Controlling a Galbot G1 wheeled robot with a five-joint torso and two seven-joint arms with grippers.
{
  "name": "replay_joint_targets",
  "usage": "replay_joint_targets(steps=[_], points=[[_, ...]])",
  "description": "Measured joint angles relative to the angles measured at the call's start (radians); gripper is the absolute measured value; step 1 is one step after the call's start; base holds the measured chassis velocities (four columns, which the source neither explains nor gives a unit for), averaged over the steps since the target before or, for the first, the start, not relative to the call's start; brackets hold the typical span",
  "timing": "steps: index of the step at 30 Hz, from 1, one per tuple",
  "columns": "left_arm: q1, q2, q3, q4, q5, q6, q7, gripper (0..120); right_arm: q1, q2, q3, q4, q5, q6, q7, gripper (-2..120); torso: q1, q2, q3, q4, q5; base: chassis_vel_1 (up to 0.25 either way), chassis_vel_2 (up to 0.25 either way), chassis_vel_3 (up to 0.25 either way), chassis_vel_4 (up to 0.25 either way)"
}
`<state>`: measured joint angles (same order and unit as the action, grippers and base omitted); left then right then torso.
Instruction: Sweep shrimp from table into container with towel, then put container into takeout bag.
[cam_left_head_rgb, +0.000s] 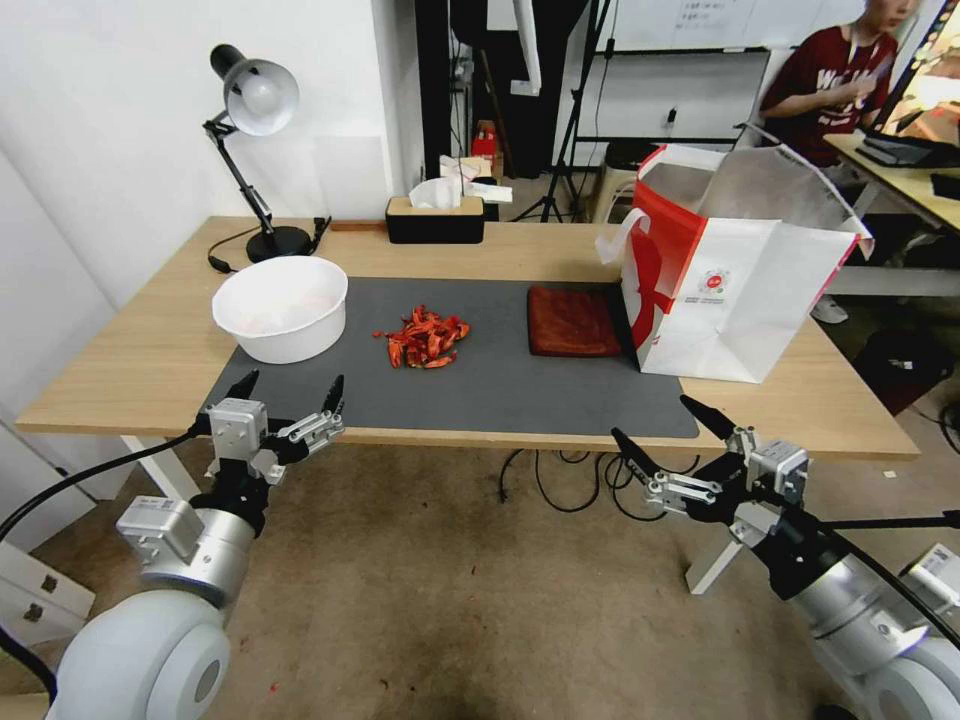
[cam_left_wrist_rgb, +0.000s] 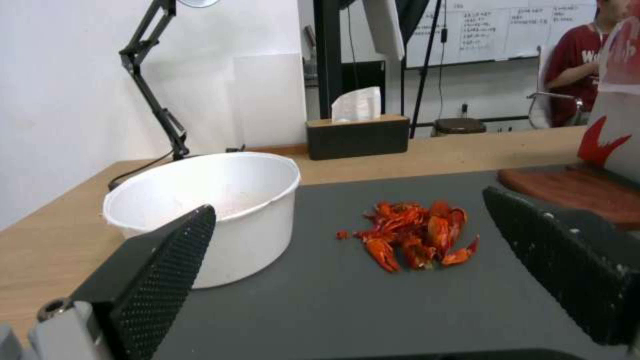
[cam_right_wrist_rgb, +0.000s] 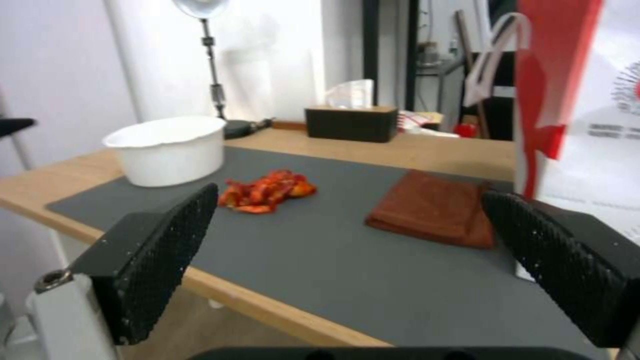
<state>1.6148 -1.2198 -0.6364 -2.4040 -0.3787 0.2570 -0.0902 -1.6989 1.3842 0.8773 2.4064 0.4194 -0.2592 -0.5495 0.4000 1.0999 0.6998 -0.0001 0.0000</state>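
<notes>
A heap of red-orange shrimp (cam_left_head_rgb: 423, 337) (cam_left_wrist_rgb: 417, 234) (cam_right_wrist_rgb: 265, 190) lies mid-mat on the table (cam_left_head_rgb: 130, 360). Left of it stands the white container (cam_left_head_rgb: 281, 307) (cam_left_wrist_rgb: 220, 205) (cam_right_wrist_rgb: 167, 148). The rust-brown towel (cam_left_head_rgb: 573, 321) (cam_right_wrist_rgb: 433, 207) lies folded flat to the right, against the takeout bag (cam_left_head_rgb: 735, 270) (cam_right_wrist_rgb: 587, 100), which stands upright and open-topped. My left gripper (cam_left_head_rgb: 290, 388) hangs open at the table's front edge below the container. Off the front edge at the right, my right gripper (cam_left_head_rgb: 660, 430) is open too. Neither holds anything.
A black desk lamp (cam_left_head_rgb: 255, 150) and a black tissue box (cam_left_head_rgb: 435, 218) stand along the table's back edge. The dark grey mat (cam_left_head_rgb: 500, 390) covers the middle. Cables hang under the table's front.
</notes>
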Motion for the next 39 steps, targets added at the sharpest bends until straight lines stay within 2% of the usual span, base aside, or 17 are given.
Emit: replay_joint_targets(steps=[17,20,25,28,29,32,33,34,36,37,39], points=[[-0.001,-0.003,0.001,0.011,0.016,0.001,-0.002,100,0.008,0.007,-0.019,-0.020,-0.043,0.002,0.063,100,0.000,0.000,0.000,0.0000,0.0000,0.000,0.000,0.000,0.000],[-0.005,-0.003,0.003,0.022,0.005,0.009,-0.042,100,0.010,0.006,-0.028,-0.025,-0.043,0.002,0.084,100,0.000,0.000,0.000,0.0001,0.0000,0.000,0.000,0.000,0.000],[-0.019,0.017,-0.010,0.034,-0.007,0.021,-0.053,100,0.012,0.008,-0.037,-0.030,-0.044,0.002,0.089,100,0.000,0.000,0.000,0.0001,0.0000,0.000,0.000,0.000,0.000],[-0.064,0.064,-0.038,0.056,-0.041,0.033,-0.016,100,0.015,0.003,-0.042,-0.035,-0.041,0.002,0.089,100,0.000,0.000,0.000,0.0002,0.0000,0.000,0.000,0.000,0.000],[-0.064,0.064,-0.038,0.056,-0.041,0.033,-0.016,100,0.015,0.003,-0.042,-0.035,-0.041,0.002,0.089,100,0.000,0.000,0.000,0.0002,0.0000,0.000,0.000,0.000,0.000],[-0.156,0.125,-0.058,0.107,-0.117,0.052,-0.009,100,0.015,0.000,-0.045,-0.038,-0.038,0.002,0.089,100,0.000,0.000,0.000,-0.0001,-0.0002,0.000,0.000,0.000,0.000],[-0.156,0.125,-0.058,0.107,-0.117,0.052,-0.009,100,0.015,0.000,-0.045,-0.038,-0.038,0.002,0.089,100,0.000,0.000,0.000,-0.0001,-0.0002,0.000,0.000,0.000,0.000],[-0.200,0.150,-0.059,0.136,-0.152,0.056,-0.009,100,0.014,0.000,-0.045,-0.040,-0.037,0.002,0.089,100,0.000,0.000,0.000,0.0001,-0.0004,0.000,0.000,0.000,0.000],[-0.266,0.193,-0.055,0.181,-0.211,0.059,-0.009,100,0.013,0.000,-0.046,-0.041,-0.037,0.003,0.090,100,0.000,0.000,0.000,-0.0002,0.0002,0.000,0.000,0.000,0.000],[-0.266,0.193,-0.055,0.181,-0.211,0.059,-0.009,100,0.013,0.000,-0.046,-0.041,-0.037,0.003,0.090,100,0.000,0.000,0.000,-0.0002,0.0002,0.000,0.000,0.000,0.000],[-0.333,0.237,-0.036,0.234,-0.256,0.064,-0.009,100,0.010,0.001,-0.046,-0.042,-0.037,0.003,0.090,100,0.000,0.000,0.000,-0.0001,-0.0004,0.000,0.000,0.000,0.000]])
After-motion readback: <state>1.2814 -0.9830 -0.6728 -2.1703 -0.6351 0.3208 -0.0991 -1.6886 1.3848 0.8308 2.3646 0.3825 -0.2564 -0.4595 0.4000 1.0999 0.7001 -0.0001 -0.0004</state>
